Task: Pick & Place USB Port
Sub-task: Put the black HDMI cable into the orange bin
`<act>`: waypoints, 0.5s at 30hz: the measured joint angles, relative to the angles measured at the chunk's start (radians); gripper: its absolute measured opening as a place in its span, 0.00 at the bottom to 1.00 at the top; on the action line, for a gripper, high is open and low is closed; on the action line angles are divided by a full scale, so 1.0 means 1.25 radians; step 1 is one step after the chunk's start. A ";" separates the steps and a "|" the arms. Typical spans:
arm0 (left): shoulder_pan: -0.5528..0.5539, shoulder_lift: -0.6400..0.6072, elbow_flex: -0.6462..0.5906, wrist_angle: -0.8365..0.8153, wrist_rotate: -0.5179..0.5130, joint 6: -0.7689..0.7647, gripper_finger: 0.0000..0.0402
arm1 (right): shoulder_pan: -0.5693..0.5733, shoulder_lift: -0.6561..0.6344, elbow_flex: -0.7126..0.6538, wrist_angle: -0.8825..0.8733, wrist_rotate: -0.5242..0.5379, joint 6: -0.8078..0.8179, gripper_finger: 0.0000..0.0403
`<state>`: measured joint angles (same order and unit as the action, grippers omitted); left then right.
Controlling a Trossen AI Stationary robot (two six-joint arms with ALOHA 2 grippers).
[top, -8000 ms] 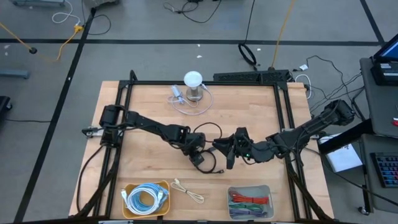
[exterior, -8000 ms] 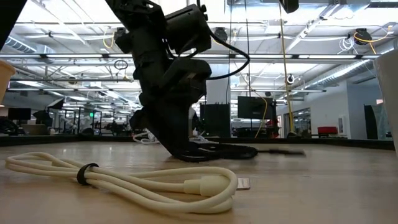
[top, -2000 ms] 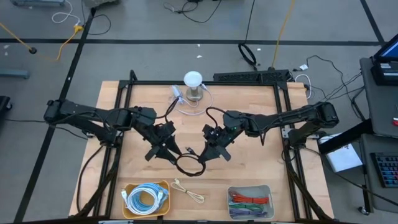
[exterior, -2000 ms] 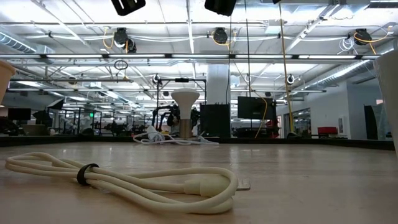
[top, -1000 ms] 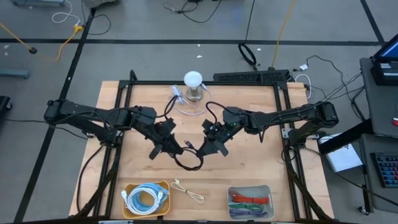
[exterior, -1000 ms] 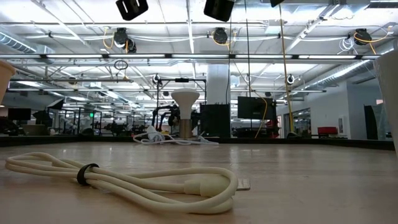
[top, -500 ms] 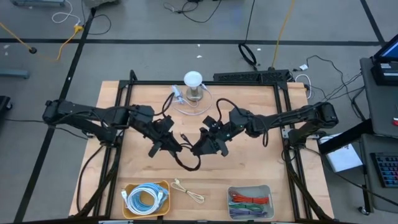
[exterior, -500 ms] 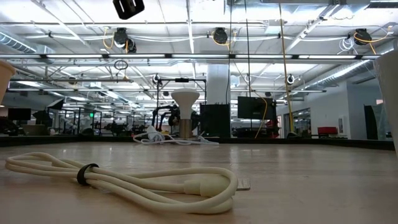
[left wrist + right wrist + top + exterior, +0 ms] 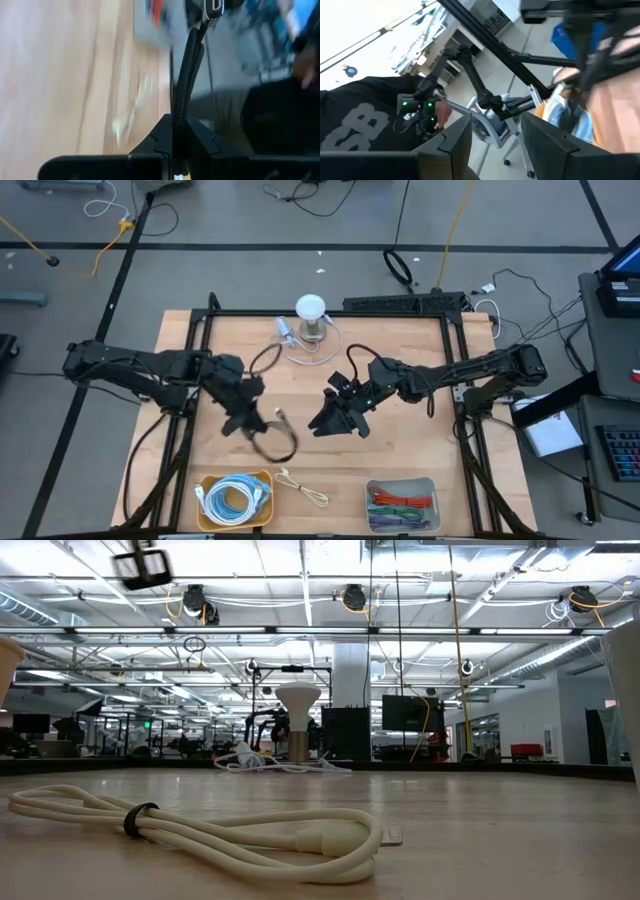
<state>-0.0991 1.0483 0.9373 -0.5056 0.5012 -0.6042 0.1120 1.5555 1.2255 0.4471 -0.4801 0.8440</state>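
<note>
A black USB cable hangs in a loop from my left gripper, which is shut on it above the table's middle left. Its plug end is free, just right of that gripper. The left wrist view shows the cable running out past the fingers to the plug. My right gripper stands open over the table's middle, right of the cable, and the right wrist view shows nothing between its fingers. The low view shows none of the black cable on the tabletop. My left gripper pinches the black cable between its two fingers at a stretch a little behind the plug. The fingers slant downward, coming from the table's left. The cable hangs below them in a slack loop, with its plug end loose.
A yellow tray holding a coiled blue-white cable stands at the near left, and a grey tray of coloured cables at the near right. A cream cable lies between them. At the far edge stands a white lamp-like thing.
My right gripper has opened and let go of the black cable's plug end. My left gripper has gone toward the table's left edge and turned, carrying the cable. The loop that hung between both grippers now hangs from the left one alone, its plug end loose.
</note>
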 joint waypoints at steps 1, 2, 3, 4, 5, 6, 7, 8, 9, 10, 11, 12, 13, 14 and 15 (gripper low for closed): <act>-0.010 -0.005 0.000 -0.043 0.012 -0.001 0.06 | 0.000 0.000 0.000 -0.011 0.000 0.000 0.40; -0.023 -0.008 0.000 -0.080 0.021 -0.004 0.06 | 0.000 0.000 0.000 -0.019 0.001 -0.001 0.40; -0.038 -0.008 0.000 -0.108 0.026 -0.007 0.06 | 0.000 0.001 0.000 -0.025 0.002 -0.001 0.40; -0.053 -0.009 0.000 -0.132 0.033 -0.016 0.06 | -0.001 0.001 0.000 -0.030 0.003 -0.001 0.40; -0.068 -0.013 0.000 -0.155 0.040 -0.032 0.06 | -0.001 0.001 0.000 -0.037 0.004 -0.005 0.40; -0.087 -0.019 0.000 -0.167 0.044 -0.051 0.06 | -0.001 0.001 0.000 -0.046 0.005 -0.010 0.40; -0.106 -0.026 0.002 -0.173 0.051 -0.073 0.06 | -0.001 0.001 0.000 -0.055 0.006 -0.016 0.40; -0.130 -0.030 0.006 -0.181 0.054 -0.096 0.06 | -0.001 0.001 0.000 -0.063 0.007 -0.020 0.40; -0.155 -0.030 0.014 -0.190 0.050 -0.120 0.06 | -0.001 0.001 0.000 -0.067 0.007 -0.023 0.40; -0.185 -0.030 0.026 -0.199 0.040 -0.142 0.06 | -0.002 0.001 0.000 -0.068 0.007 -0.024 0.40; -0.216 -0.029 0.041 -0.211 0.029 -0.161 0.06 | -0.004 0.002 0.000 -0.068 0.007 -0.027 0.39; -0.247 -0.026 0.061 -0.225 0.013 -0.181 0.06 | -0.005 0.002 0.000 -0.068 0.008 -0.030 0.39; -0.277 -0.022 0.083 -0.236 -0.011 -0.199 0.06 | -0.007 0.002 0.000 -0.068 0.010 -0.035 0.39; -0.308 -0.013 0.108 -0.252 -0.039 -0.215 0.06 | -0.010 0.002 0.000 -0.068 0.011 -0.038 0.39; -0.336 -0.002 0.134 -0.274 -0.073 -0.229 0.06 | -0.012 0.002 -0.001 -0.069 0.011 -0.040 0.39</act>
<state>-0.5186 1.0456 1.1045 -0.8486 0.4096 -0.8911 0.0969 1.5578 1.2248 0.3614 -0.4660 0.7935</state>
